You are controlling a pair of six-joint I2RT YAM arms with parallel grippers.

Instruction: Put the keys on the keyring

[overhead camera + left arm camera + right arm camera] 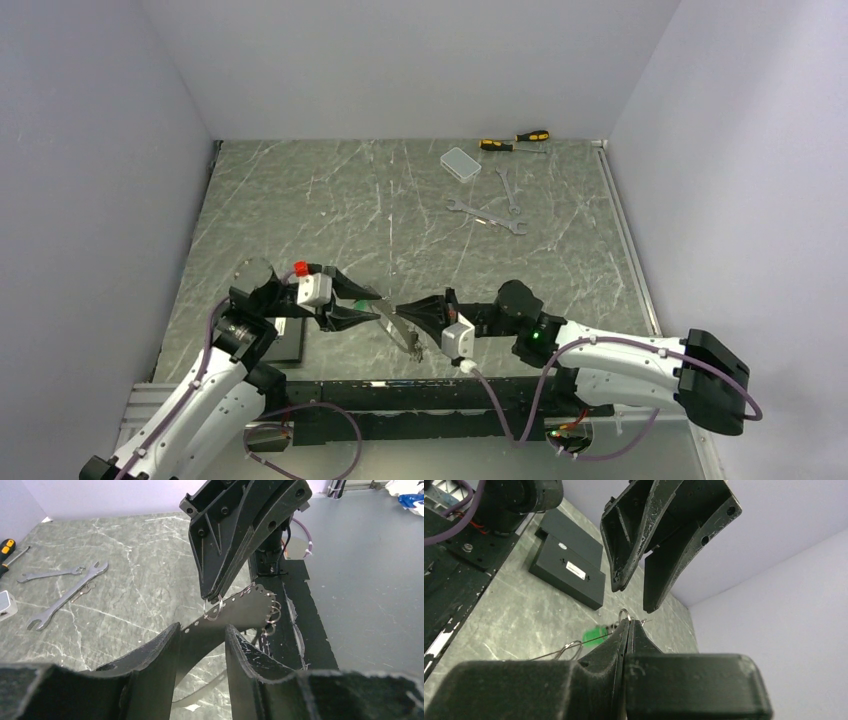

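Closest to the arm bases, the right pincer has its jaws pressed together on a small ring, which pokes up from the fingertips. Just left of and below those tips hangs a key with a green head. The other keys are too small to tell apart.

The keyring shows from above as a broad grey band slanting between the two pincers, above the table. Facing the right pincer, nearly tip to tip, the left pincer has its jaws standing apart. In its own wrist view a flat band punched with a row of holes runs through that gap towards the right pincer. I cannot tell whether the fingers touch the band. More small rings hang at the band's far end.

Behind the left pincer lies a black box with a white label, its print too small to read. No brand is legible anywhere.

Well beyond both pincers lie two silver wrenches, a white case and two screwdrivers with orange and black handles.

The table is grey-green with white marble veins. Plain pale walls close it in on three sides.
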